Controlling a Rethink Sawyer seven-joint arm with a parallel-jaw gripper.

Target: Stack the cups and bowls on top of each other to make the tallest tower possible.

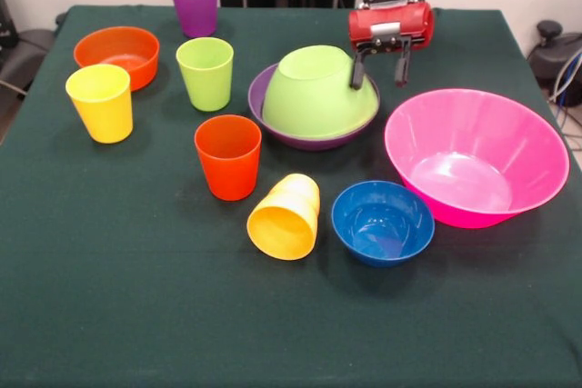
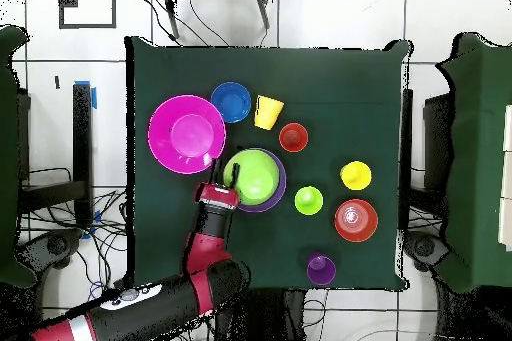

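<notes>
The lime green bowl point(image 1: 318, 93) sits upside down and tilted inside the purple bowl point(image 1: 273, 124), its flat base turned up and toward the far side of the table, so its axis leans away from vertical; this looks like the first tier of a tower, though a crooked one. The gripper point(image 1: 379, 68) hangs just beside that green bowl, on the side facing the large pink bowl point(image 1: 536, 147), with its two dark fingers spread apart and holding nothing, one finger close against the green wall, whether touching cannot be told. Judging by this, the arm is either nudging the bowl straight or has no grasp yet. Around the green bowl stand the loose pieces: the blue bowl point(image 1: 382, 222) and the pink bowl upright and open upward, the lime green cup point(image 1: 205, 72), orange-red cup point(image 1: 227, 156), yellow cup point(image 1: 100, 102) and purple cup point(image 1: 194, 3) upright, and the orange bowl point(image 1: 116, 54) beyond them. The yellow-orange cup point(image 1: 285, 217) lies on its side, mouth toward the camera in the front view.
</notes>
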